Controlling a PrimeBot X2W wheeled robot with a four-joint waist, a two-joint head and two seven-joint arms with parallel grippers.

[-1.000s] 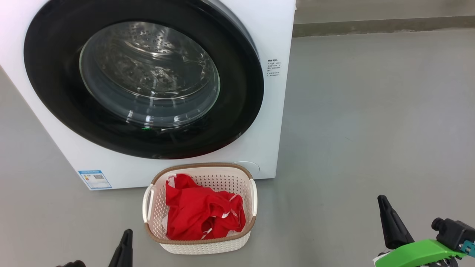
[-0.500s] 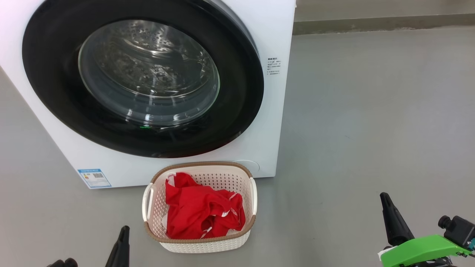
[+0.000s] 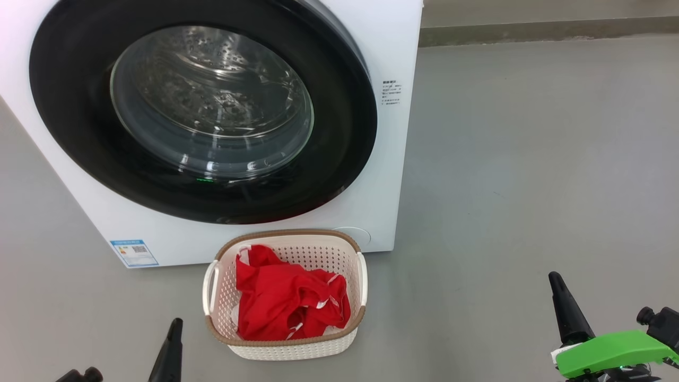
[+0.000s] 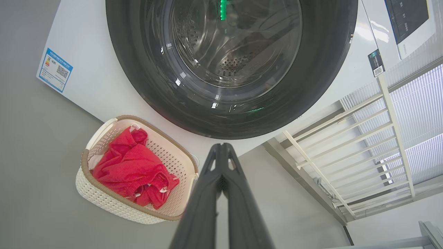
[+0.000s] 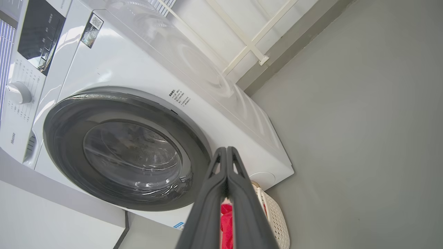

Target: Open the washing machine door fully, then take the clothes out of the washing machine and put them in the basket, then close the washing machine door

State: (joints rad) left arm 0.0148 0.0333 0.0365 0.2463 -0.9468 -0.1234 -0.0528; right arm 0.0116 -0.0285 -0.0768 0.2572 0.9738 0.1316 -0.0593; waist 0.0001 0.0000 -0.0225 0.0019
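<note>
Head view shows the washing machine door (image 3: 204, 106) lying flat on the front of the washing machine (image 3: 390, 159). It looks shut to me. The basket (image 3: 289, 344) sits on the floor (image 3: 504, 185), just in front of the machine and under the door. The clothes (image 3: 286, 302) are inside it in a red heap with bits of white. Through the glass I see the shiny drum and no red in there.

So I think I am at the very end of the job, making sure the door is really closed. To do that well, I should look all around the black ring and check that no side sticks out. If one side does, I should push on the black ring, not on the glass, slow and straight. I should also keep away from the basket so that I do not bump it.

My left fingers (image 4: 204, 200) are pressed tight together and hold nothing. My right fingers (image 5: 211, 204) are pressed together too, and they are empty. Both arms are low and back from the machine, with the fingers pointing up at it. The left arm is near the left side of the basket but not touching it. The right arm, with its green piece (image 3: 610, 353), is far off to the right over bare floor.
</note>
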